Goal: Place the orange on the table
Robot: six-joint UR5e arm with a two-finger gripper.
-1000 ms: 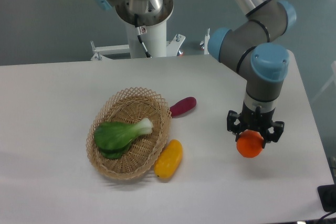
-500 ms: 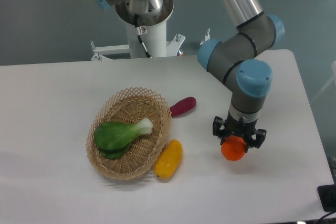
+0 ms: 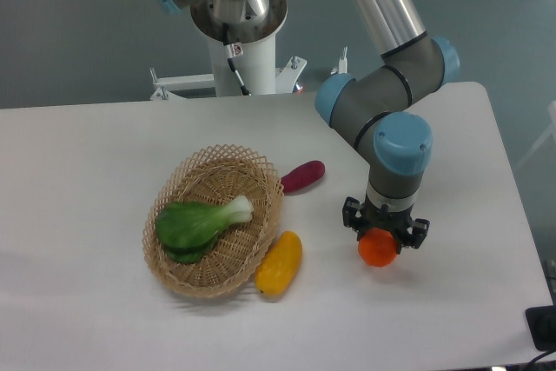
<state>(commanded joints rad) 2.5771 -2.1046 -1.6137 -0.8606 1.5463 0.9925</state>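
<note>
1. The gripper hangs straight down with its jaws clamped around the orange, which shows below and between them, low over the table; whether the fruit already touches the surface cannot be told.
2. Main risk, as a judgement: the orange is round and smooth, so if the jaws let go while it is still above the surface, it could bounce and roll off.
3. A roll away from the jaws on the side opposite the basket looks the worst case, since the table's edge lies that way with nothing to stop the fruit.
4. A roll the other way would meet the yellow fruit or the basket, both well apart from the jaws.
5. Pressing down too far could squash the fruit against the table.
6. The surface is flat, white and matte, bare directly under the jaws.
7. A purple vegetable lies beyond the jaws toward the arm's base, and a green leafy vegetable sits in the basket.
</note>
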